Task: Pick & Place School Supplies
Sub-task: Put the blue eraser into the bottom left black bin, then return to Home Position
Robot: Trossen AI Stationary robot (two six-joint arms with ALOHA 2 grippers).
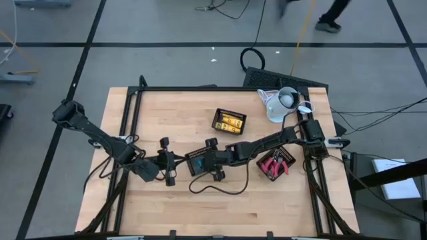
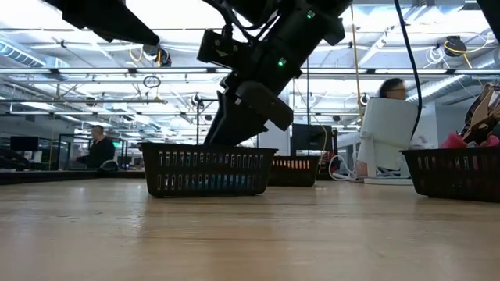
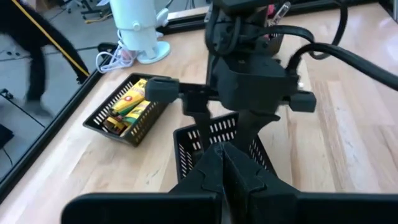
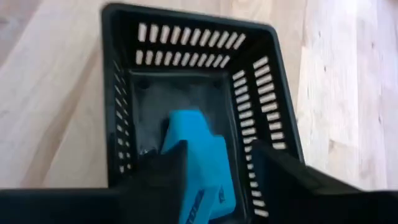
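Centre of the high view: the right pincer [image 4: 214,180], jaws apart, hangs over the black tray [image 4: 124,93] where the blue piece [image 4: 196,162] lies between them, seemingly for sorting; left pincer [image 3: 222,177] is together.

An open lab hall: ceiling trusses [image 2: 94,70], monitors, taped floor [image 1: 200,63].

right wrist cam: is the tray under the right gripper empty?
No, a bright-blue piece lies inside the black mesh tray, between the open fingers of the right gripper.
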